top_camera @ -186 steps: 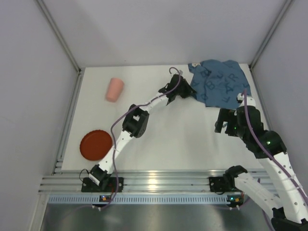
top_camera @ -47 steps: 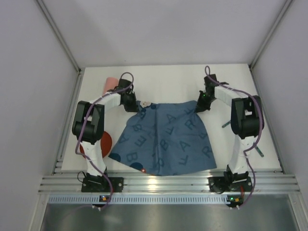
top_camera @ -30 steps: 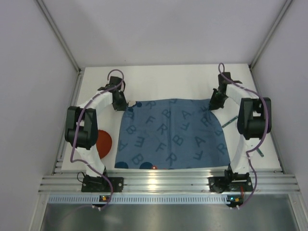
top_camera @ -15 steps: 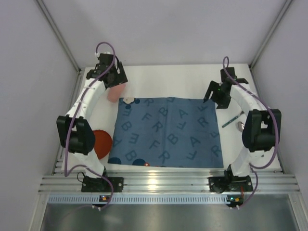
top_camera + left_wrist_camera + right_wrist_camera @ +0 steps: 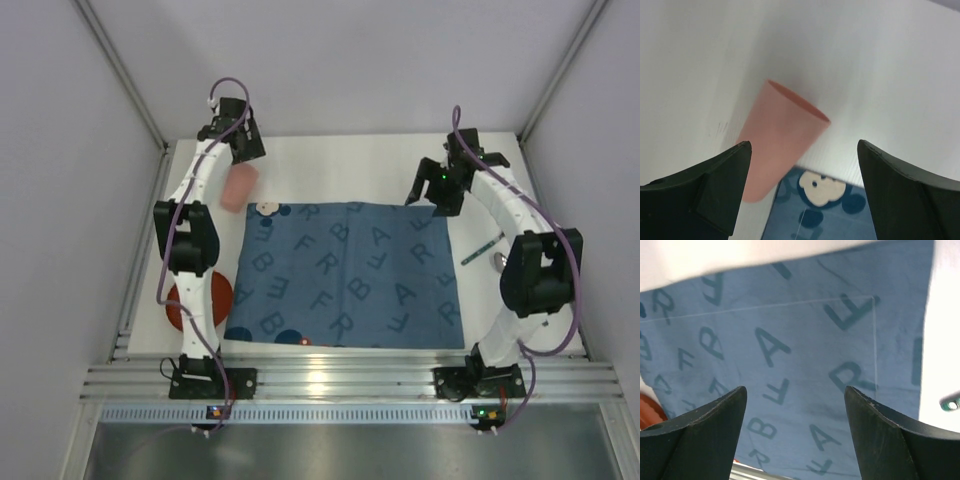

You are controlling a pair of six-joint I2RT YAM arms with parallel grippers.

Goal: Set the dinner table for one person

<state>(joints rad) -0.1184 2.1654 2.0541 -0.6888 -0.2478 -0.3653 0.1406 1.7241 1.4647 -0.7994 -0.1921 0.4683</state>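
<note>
The overhead view looks down on the whole dinner table [image 5: 350, 165]; both close wrist views share its blue mat [image 5: 350, 275].

A blue letter-printed mat [image 5: 345, 275] lies spread flat, with a pink cup [image 5: 239, 188] on its side at 10 o'clock, a red plate [image 5: 222, 296] at 8 o'clock and cutlery [image 5: 483, 247] at 3 o'clock.
</note>
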